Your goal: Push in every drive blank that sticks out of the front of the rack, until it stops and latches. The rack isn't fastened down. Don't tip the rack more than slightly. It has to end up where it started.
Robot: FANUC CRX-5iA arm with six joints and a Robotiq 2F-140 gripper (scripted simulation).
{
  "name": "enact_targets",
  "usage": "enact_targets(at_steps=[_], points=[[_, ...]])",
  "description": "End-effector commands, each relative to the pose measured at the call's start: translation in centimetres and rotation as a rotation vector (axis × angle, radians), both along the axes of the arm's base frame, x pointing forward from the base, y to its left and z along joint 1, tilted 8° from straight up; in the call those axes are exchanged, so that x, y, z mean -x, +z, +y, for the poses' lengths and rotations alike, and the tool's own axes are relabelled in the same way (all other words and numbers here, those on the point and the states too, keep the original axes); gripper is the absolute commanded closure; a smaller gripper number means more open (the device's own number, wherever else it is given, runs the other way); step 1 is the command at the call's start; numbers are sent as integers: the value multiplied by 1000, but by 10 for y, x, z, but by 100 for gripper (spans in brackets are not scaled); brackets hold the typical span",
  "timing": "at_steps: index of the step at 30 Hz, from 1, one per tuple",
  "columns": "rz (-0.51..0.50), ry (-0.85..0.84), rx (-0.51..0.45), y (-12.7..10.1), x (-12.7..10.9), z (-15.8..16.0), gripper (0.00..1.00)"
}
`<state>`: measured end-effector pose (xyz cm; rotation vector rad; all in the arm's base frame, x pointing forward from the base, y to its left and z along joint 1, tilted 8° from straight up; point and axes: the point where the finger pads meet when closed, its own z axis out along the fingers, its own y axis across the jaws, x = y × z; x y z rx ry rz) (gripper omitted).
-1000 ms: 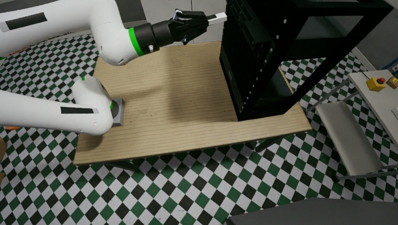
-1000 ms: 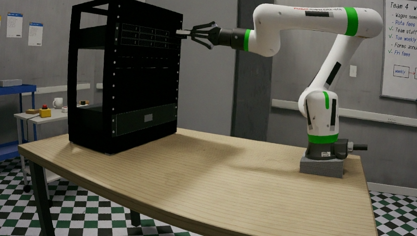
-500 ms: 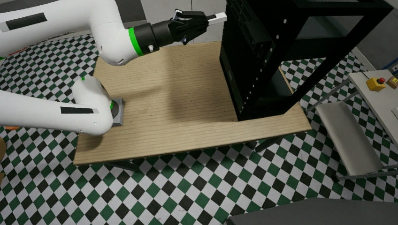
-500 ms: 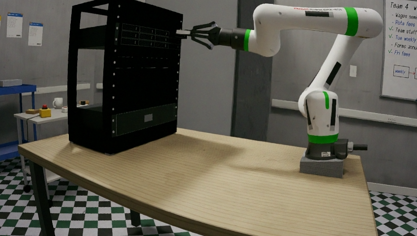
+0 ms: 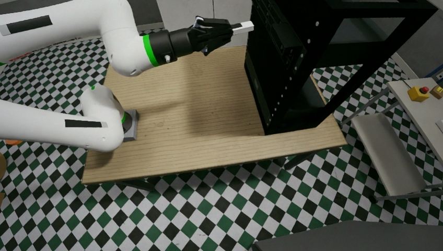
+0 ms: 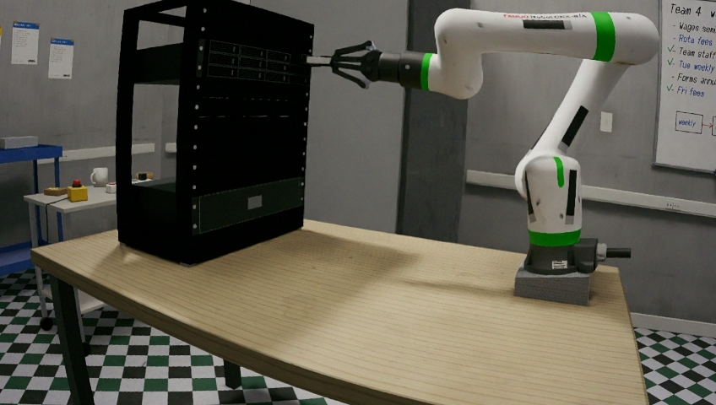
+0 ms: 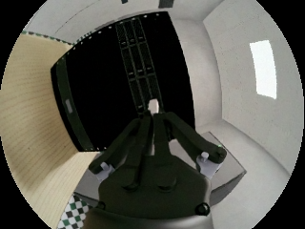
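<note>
Drive blanks [image 5: 287, 42] [image 6: 248, 61] [image 7: 138, 57] sat in the upper-left rack [image 5: 260, 77] [image 6: 251, 145] [image 7: 95, 86] of the exterior view, beside the closed pincer [image 5: 231, 30] [image 6: 331, 61] [image 7: 154, 105]; which remained unlatched could not be told.

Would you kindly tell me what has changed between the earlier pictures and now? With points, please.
The hand [image 5: 243, 27] [image 6: 318, 60] [image 7: 154, 105] has moved slightly downward in front of the rack [image 5: 351, 12] [image 6: 186, 150] [image 7: 95, 86], taking the end of the arm with it. Nothing was visibly taken hold of or let go. The hand stayed shut, and the rack shows no visible shift or tilt.
</note>
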<state>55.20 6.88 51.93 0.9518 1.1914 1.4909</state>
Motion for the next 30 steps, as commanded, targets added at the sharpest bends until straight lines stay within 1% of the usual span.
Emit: enact_targets(at_steps=[1,3,13,17,28,30], points=[[72,-110,17,-5,-2,-13,90],[72,-110,17,-5,-2,-13,90],[72,-110,17,-33,-13,-66,90],[72,-110,17,-41,-15,-81,90],[72,-110,17,-46,-17,-89,90],[72,-110,17,-45,-21,-89,90]])
